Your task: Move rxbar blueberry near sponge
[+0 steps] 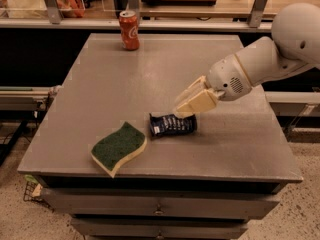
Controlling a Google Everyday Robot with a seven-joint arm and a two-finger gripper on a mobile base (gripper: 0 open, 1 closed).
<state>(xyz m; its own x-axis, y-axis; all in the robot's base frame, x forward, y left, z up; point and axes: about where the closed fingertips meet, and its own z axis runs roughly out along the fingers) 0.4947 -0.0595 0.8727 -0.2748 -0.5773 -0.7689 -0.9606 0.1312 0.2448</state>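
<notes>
The rxbar blueberry [171,125], a dark navy wrapper with white lettering, lies on the grey table [150,79] just right of the sponge [119,147], with a small gap between them. The sponge has a dark green top and pale yellow body and sits near the table's front left edge. My gripper [184,112] reaches in from the right on a white arm. It is opening at the bar's upper right end, with the bar resting low on the table.
A red soda can [129,30] stands at the far edge of the table. Shelving and a counter run behind the table. The white arm [260,64] spans the table's right side.
</notes>
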